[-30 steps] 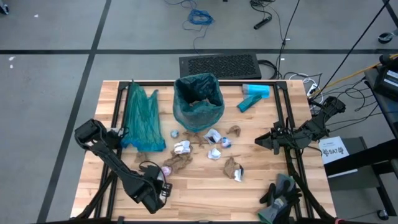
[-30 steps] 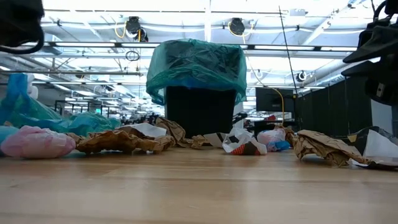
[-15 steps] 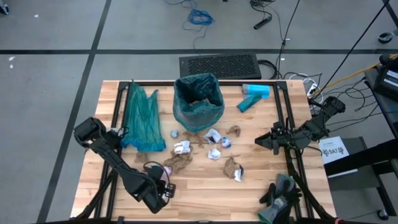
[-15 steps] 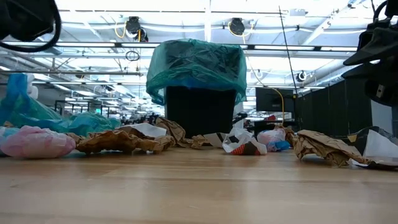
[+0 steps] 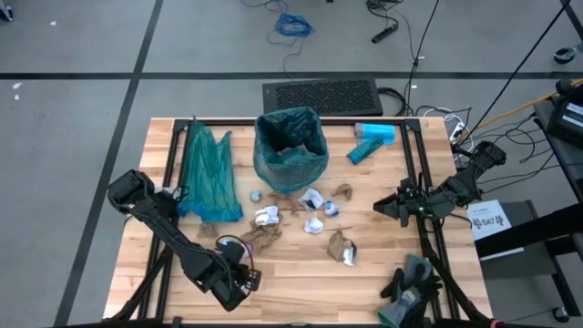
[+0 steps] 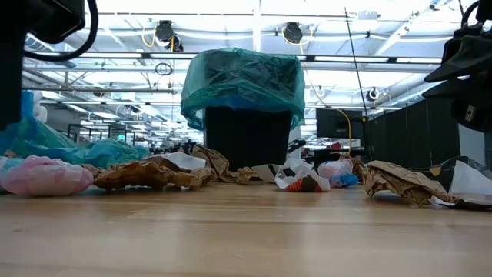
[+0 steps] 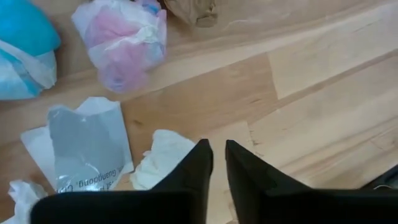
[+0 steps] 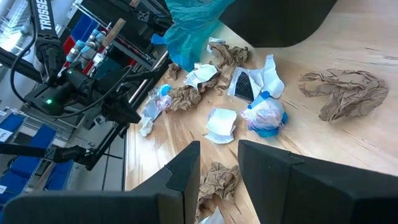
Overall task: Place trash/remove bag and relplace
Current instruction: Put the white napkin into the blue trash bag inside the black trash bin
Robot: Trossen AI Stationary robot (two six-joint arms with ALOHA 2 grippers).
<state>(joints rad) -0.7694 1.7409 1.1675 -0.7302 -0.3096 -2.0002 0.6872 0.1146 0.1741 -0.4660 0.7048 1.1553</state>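
My left claw [image 7: 217, 163] has moved along the table's front edge, nearly closed on nothing, beside white trash [image 7: 163, 157]; no pickup yet.

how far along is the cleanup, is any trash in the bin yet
Early. Done: the bin wears its green liner, and some brown scraps seem to lie inside. In hand: nothing clearly; the left gripper is low over the near-left table by a white scrap, jaws nearly closed with no scrap between them. The right gripper waits at the right edge, empty. Left: most trash remains scattered in front of the bin, plus swapping in the spare bag.
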